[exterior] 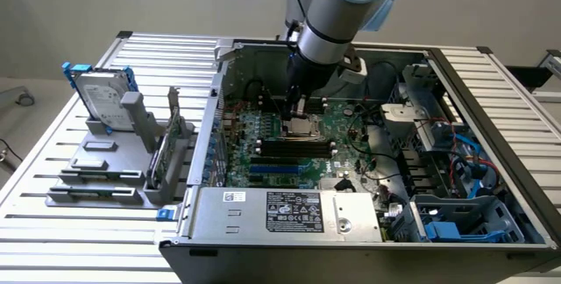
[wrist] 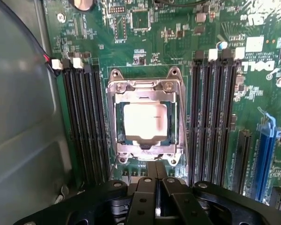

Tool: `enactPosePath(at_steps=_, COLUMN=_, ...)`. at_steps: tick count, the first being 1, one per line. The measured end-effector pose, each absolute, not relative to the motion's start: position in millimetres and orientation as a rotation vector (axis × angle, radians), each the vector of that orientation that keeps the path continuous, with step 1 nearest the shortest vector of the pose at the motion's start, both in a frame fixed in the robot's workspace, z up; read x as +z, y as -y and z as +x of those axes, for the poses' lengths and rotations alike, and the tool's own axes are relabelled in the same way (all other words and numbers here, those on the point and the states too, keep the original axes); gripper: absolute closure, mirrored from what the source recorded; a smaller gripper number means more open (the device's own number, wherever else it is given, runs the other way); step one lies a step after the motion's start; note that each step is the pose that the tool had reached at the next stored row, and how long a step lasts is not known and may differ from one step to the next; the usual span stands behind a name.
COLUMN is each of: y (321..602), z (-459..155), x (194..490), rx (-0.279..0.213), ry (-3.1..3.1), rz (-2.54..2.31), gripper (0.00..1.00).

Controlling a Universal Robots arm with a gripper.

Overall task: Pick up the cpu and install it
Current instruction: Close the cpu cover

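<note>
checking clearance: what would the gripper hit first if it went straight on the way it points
Probably the socket's metal frame on the motherboard, at its edge nearest the shut gripper; the cpu lies seated just beyond. Depth is unclear.

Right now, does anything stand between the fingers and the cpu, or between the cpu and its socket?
Nothing visible does. The cpu already lies in the metal-framed socket on the green motherboard. The gripper, fingers shut and empty, is close beside the socket's frame, with open space between.
</note>
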State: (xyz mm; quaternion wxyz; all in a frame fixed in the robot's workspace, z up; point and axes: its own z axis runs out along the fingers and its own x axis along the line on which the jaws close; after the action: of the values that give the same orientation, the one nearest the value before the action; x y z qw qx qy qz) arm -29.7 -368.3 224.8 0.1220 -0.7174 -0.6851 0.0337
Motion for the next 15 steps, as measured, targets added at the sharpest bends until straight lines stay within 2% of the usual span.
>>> enactPosePath(at_steps=15, y=358, z=-32, x=207, rx=0.081, ry=1.996, rz=-2.081, gripper=0.89)
